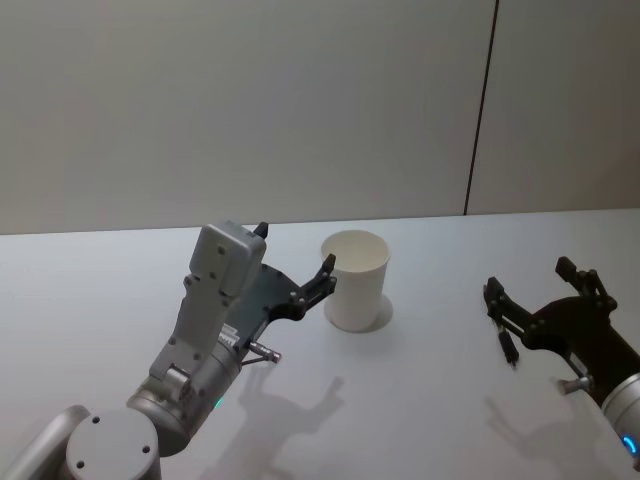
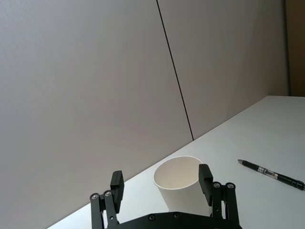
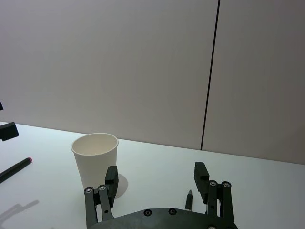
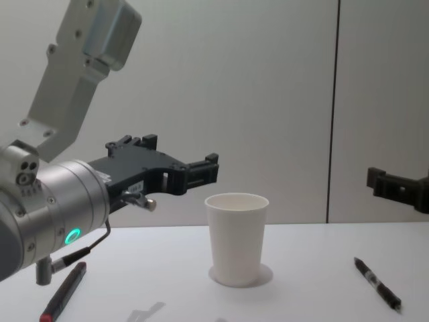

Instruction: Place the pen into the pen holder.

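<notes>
Nearest the table's [image 1: 430,400] front edge, a red-tipped pen [image 4: 64,292] lies on the left under the left gripper [image 1: 295,265], whose fingers are spread open above the table beside a white paper cup [image 1: 356,280]. Toward the right edge, the right gripper [image 1: 540,290] hovers open over a black pen [image 4: 377,284].

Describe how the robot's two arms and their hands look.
Both arms end in a black hand with linked, riveted fingers: left hand, right hand. The left arm has rounded silver-grey casings, a glowing green ring light and a thin black cable. The right arm's wrist shows a blue light.
</notes>
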Motion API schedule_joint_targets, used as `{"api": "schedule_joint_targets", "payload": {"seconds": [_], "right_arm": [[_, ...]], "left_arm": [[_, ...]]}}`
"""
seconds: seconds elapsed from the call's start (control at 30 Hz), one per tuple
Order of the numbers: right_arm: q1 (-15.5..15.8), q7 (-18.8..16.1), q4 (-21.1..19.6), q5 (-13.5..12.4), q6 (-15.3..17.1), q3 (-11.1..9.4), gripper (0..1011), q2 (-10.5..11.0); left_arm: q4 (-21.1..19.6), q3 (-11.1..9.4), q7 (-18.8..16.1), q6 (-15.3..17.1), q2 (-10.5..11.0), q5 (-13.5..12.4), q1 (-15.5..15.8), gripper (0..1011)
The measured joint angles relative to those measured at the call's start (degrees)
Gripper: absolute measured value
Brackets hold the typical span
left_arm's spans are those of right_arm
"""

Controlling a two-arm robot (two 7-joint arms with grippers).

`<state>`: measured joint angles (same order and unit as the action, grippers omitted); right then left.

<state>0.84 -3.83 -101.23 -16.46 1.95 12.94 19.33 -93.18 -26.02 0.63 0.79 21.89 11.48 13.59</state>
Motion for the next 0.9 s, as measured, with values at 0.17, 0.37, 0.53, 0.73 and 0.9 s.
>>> {"api": "schedule_joint_targets", "payload": {"seconds": [0.17,0.37,0.53,0.73,0.9], "right_arm": [[0.00,0.00,0.00,0.00,0.00,0.00,1001,0.00],[0.00,0.00,0.00,0.00,0.00,0.00,1001,0.00],[0.00,0.00,0.00,0.00,0.00,0.00,1001,0.00],[0.00,0.00,0.00,0.00,-0.01,0.00,1002,0.00],[0.00,0.00,0.00,0.00,0.00,0.00,1001,0.00]], "left_arm": [[0.00,0.00,0.00,0.00,0.00,0.00,0.00,1003],[0.00,0.00,0.00,0.00,0.00,0.00,0.00,1003],[0.00,0.00,0.00,0.00,0.00,0.00,0.00,1003],[0.00,0.00,0.00,0.00,0.00,0.00,0.00,1003],[0.00,0.00,0.00,0.00,0.00,0.00,0.00,1003]]}}
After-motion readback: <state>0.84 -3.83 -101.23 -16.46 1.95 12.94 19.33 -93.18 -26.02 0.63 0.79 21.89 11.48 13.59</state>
